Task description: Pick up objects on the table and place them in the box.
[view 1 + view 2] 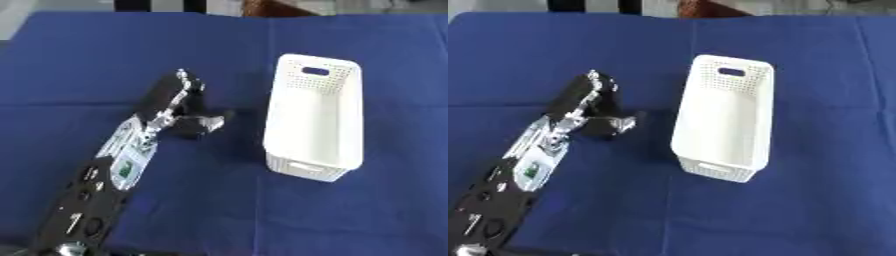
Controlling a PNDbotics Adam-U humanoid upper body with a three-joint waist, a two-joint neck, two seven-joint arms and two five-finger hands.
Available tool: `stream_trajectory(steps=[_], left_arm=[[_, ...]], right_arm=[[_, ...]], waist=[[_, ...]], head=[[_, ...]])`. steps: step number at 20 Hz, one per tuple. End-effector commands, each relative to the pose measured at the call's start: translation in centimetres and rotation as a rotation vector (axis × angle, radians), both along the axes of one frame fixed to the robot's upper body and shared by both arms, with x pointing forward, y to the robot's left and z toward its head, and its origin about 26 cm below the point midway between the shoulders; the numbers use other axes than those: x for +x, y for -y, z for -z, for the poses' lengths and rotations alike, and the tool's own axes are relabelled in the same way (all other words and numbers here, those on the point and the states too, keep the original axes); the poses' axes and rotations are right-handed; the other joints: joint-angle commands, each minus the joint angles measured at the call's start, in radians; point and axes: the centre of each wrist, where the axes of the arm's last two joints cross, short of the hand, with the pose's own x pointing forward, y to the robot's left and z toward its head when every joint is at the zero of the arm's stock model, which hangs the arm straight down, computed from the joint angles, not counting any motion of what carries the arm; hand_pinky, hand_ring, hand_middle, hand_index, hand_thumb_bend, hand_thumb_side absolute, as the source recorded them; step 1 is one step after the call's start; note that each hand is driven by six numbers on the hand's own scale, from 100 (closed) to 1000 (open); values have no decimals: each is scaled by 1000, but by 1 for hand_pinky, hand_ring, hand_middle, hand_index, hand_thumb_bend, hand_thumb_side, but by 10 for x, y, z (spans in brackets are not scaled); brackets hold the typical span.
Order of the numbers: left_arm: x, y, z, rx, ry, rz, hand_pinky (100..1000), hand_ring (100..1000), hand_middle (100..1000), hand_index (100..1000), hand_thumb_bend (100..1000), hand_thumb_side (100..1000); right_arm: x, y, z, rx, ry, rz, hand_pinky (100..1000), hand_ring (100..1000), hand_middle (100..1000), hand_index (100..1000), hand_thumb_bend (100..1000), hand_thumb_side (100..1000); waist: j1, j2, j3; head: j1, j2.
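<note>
Left robot hand (179,107) beside white box (315,120).

Both head views look down at a slant, sharing the blue table (350,210) and white box (724,120).

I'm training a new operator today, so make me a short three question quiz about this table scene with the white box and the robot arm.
1. True or false: the white box stands on a blue cloth.
2. Which hand is out over the table? A) left B) right C) both
3. Fill in: seen from the robot, the box stands to the ____ of the left hand.

Key: 1 true. 2 A. 3 right. Whether the hand holds anything cannot be told; the box's visible inside looks empty.
</note>
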Motion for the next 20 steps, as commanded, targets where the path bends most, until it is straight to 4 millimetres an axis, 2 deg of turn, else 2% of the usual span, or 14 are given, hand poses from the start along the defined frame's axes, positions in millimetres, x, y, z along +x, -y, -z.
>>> stream_trajectory(steps=[1, 6, 8, 10, 14, 17, 20], left_arm=[[-1, -3, 8, 32, -68, 13, 100, 100, 100, 100, 517, 610], [-1, -8, 7, 61, -201, 73, 100, 100, 100, 100, 538, 604], [1, -16, 1, 82, -272, 111, 100, 100, 100, 100, 561, 590], [5, -26, -12, 113, -329, 150, 100, 100, 100, 100, 568, 586], [13, -44, -50, 231, -386, 197, 100, 100, 100, 100, 565, 585], [16, -48, -73, 286, -380, 210, 100, 100, 100, 100, 561, 585], [17, -48, -85, 295, -364, 213, 100, 100, 100, 100, 558, 586]], right_arm=[[-2, 1, -10, -13, 34, -1, 600, 709, 814, 942, 100, 792], [-2, 1, -9, -13, 33, 2, 600, 709, 814, 943, 100, 793], [-2, 2, -9, -17, 30, 3, 600, 709, 814, 943, 100, 794], [-3, 3, -9, -23, 25, 6, 600, 709, 814, 943, 100, 794], [-3, 6, -8, -33, 17, 14, 600, 709, 814, 943, 100, 795], [-4, 7, -8, -36, 15, 17, 601, 709, 815, 943, 100, 795], [-4, 8, -8, -38, 15, 19, 601, 709, 814, 943, 100, 795]], waist=[[-6, -11, -1], [-2, -11, -4], [6, -14, -7], [13, -18, -8], [28, -28, -7], [34, -31, -4], [35, -32, -2]], head=[[6, -1], [9, -1], [9, -1], [8, -1], [4, -1], [0, -1], [0, -1]])
